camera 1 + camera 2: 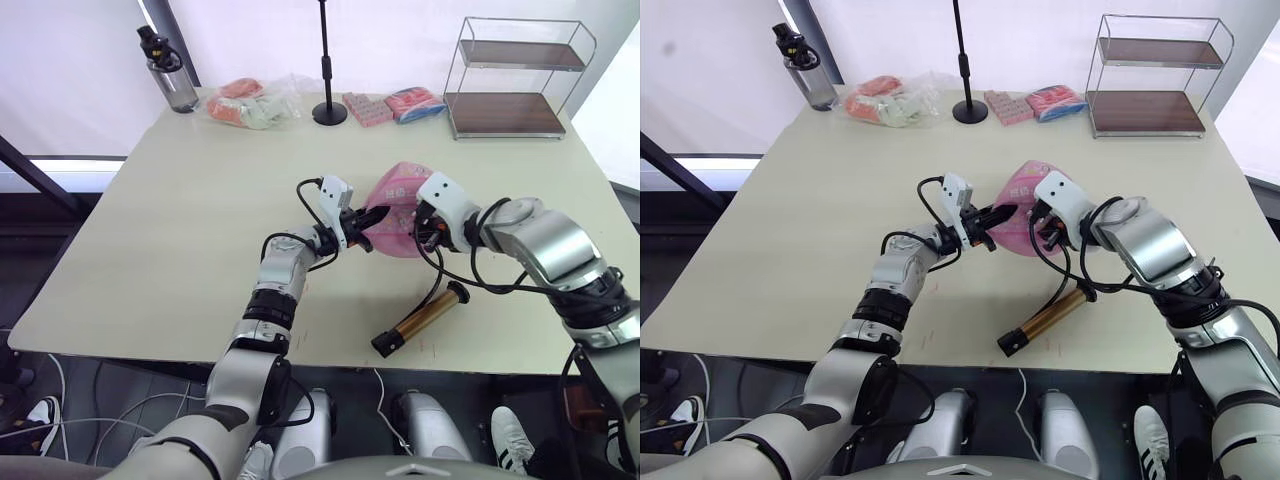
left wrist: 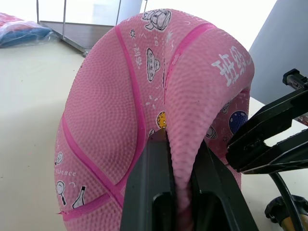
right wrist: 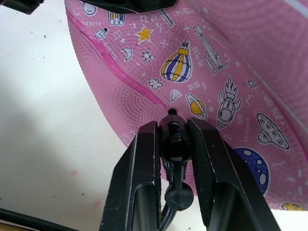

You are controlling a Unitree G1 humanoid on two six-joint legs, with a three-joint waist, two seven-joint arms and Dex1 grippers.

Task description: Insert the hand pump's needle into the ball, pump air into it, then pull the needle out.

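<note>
Mid-table (image 1: 150,240), left gripper (image 2: 179,159) pinches the flattened pink rubber ball (image 1: 398,205) upright by its folded edge; right gripper (image 3: 172,139) clamps the black needle fitting (image 3: 174,144), tip toward the ball. Bronze-gold cylindrical hand pump (image 1: 425,318) lies diagonally near the table's front edge.

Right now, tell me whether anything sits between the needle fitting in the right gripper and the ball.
Nothing visible does. The right gripper holds the needle by its black fitting, its tip right at the ball, whose folded edge the left gripper pinches.
</note>
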